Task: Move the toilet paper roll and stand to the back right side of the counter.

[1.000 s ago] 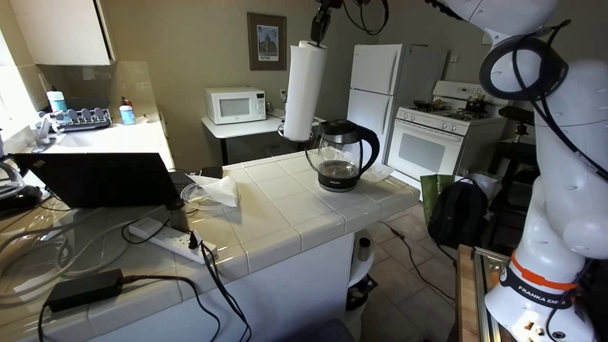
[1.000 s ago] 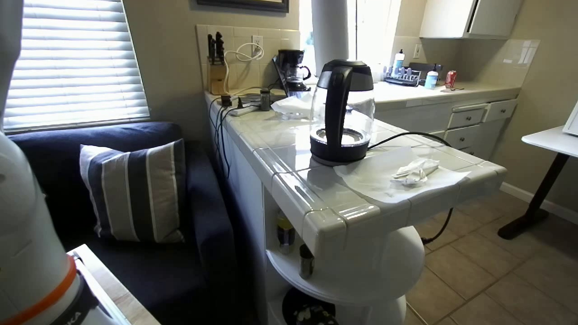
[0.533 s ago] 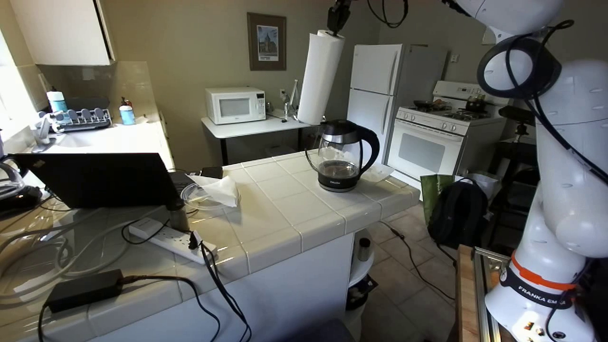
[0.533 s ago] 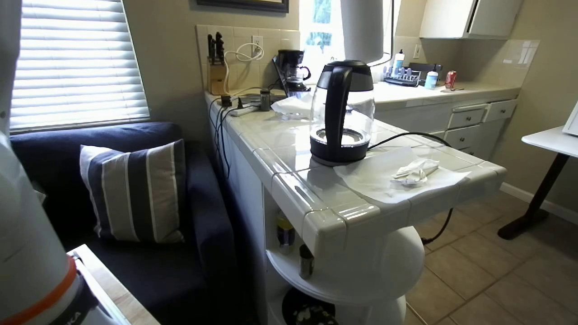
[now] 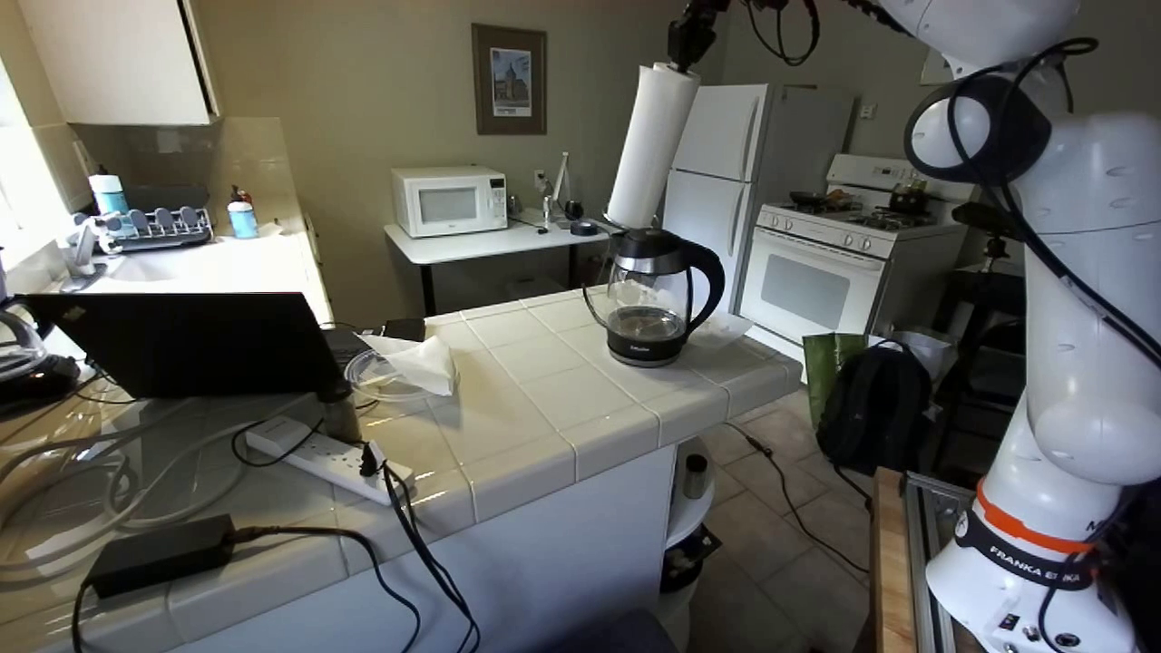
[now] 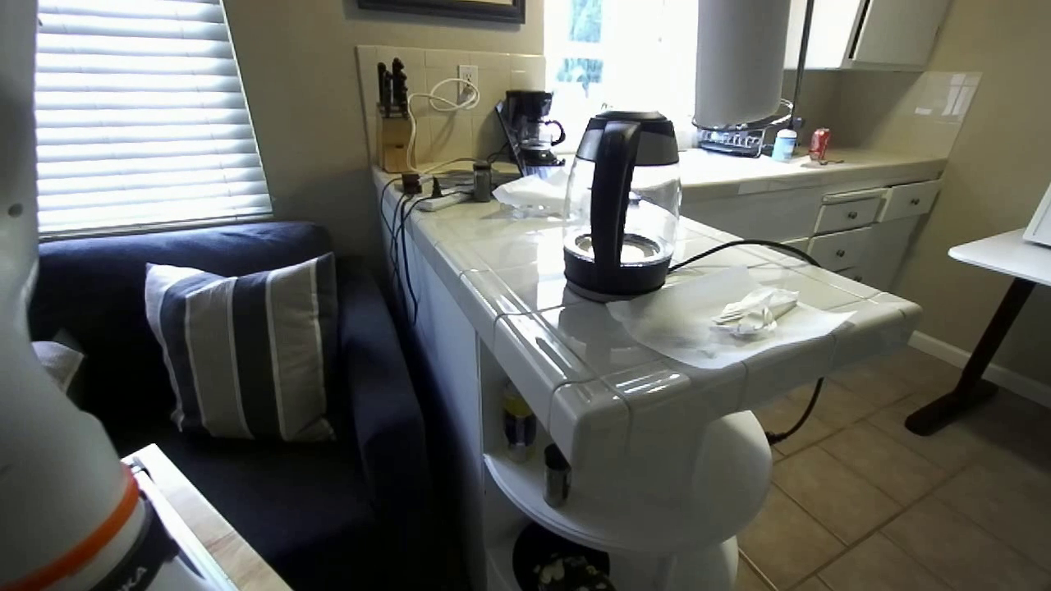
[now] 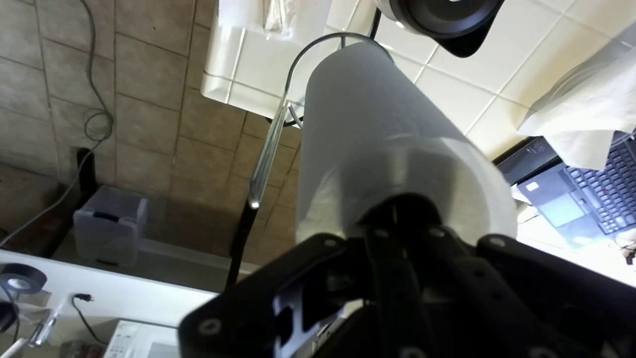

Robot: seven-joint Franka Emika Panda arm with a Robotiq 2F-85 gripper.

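The white paper towel roll on its thin wire stand hangs in the air in an exterior view and in the wrist view. Its lower part shows in an exterior view. It is tilted, its bottom swung away from the arm. My gripper is shut on the stand's top post, at the roll's core; its fingers also show in the wrist view. The white-tiled counter lies below, and shows in an exterior view. The stand's wire base is off the counter.
A glass kettle stands on the counter near its end, close to the roll's bottom in that view. Paper with a crumpled napkin lies beside it. A laptop and power strip are at the counter's other end. A microwave stands behind.
My gripper has carried the roll and stand to the right in both exterior views. The roll has risen a little and tilts more. The kettle and the counter things have not moved.
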